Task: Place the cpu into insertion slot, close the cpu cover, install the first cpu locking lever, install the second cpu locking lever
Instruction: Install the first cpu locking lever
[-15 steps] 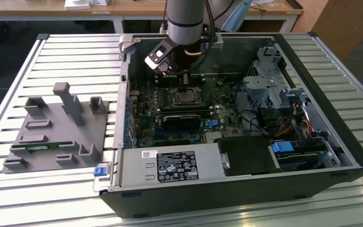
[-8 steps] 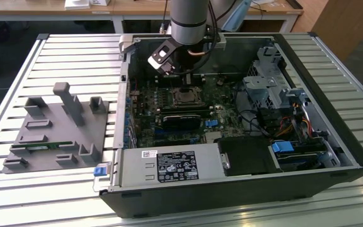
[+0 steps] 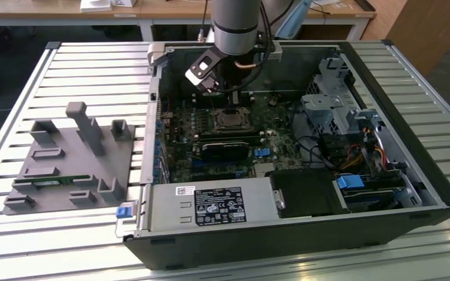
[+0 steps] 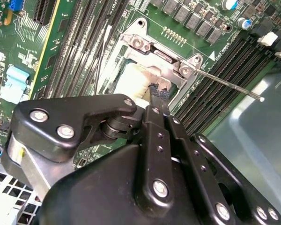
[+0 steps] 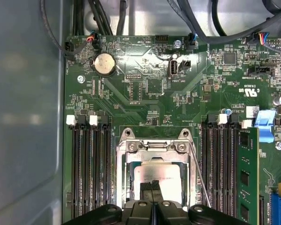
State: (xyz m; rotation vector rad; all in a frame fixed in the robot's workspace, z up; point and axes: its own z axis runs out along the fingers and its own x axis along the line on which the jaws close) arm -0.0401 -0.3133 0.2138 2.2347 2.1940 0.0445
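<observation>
— What does the case hold?

— The computer case (image 3: 287, 241) lies open on the slatted counter (image 3: 92, 70). Inside are the green motherboard (image 5: 145, 103), cables and a grey power supply box (image 3: 170, 205). On the exterior view's left is a grey fixture (image 3: 68, 164), with a green strip (image 3: 53, 180) in one holder.

— And the chip?

— The cpu (image 5: 152, 169) sits in the insertion slot (image 3: 231, 119). The cpu cover (image 5: 154, 149) lies down over it, with the dull top showing through its window. A thin wire lever (image 4: 229, 84) juts from the slot's corner over the memory slots (image 4: 225, 61).

— Your claw?

— My claw (image 5: 151, 185) is pressed together with nothing between the fingers, its tips at the cover's edge.

— Any writing?

— A black-and-white sticker (image 3: 218, 206) on the power supply box, and white lettering on the motherboard. I can't make out either.
</observation>
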